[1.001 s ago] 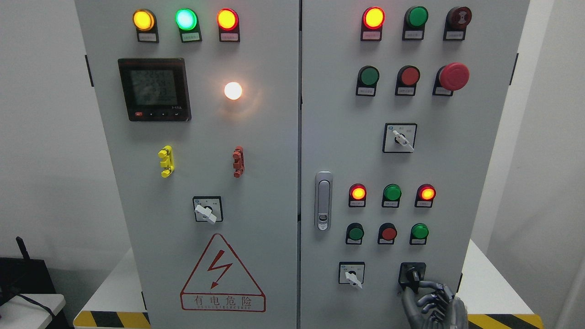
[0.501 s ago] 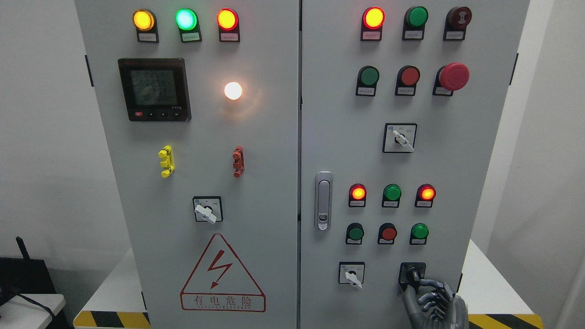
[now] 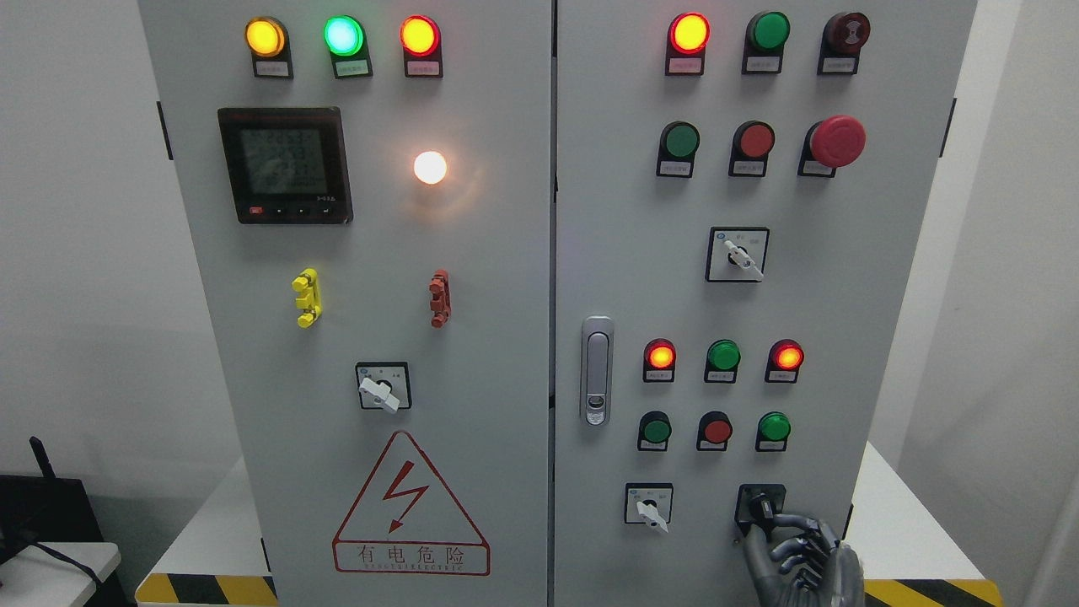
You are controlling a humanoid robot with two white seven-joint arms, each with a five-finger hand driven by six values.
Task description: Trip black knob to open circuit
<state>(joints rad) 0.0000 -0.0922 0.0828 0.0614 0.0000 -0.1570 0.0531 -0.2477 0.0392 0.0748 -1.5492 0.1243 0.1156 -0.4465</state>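
Here we find our right hand, jointed grey metal, rising from the lower right edge, its fingers curled around the black knob. That stubby knob sits on a square black plate, low on the right door of the smooth grey steel cabinet. Beside it are three white-levered rotary switches across both doors. Higher up, we count a domed red mushroom button, one dark square meter and one glowing white lamp.
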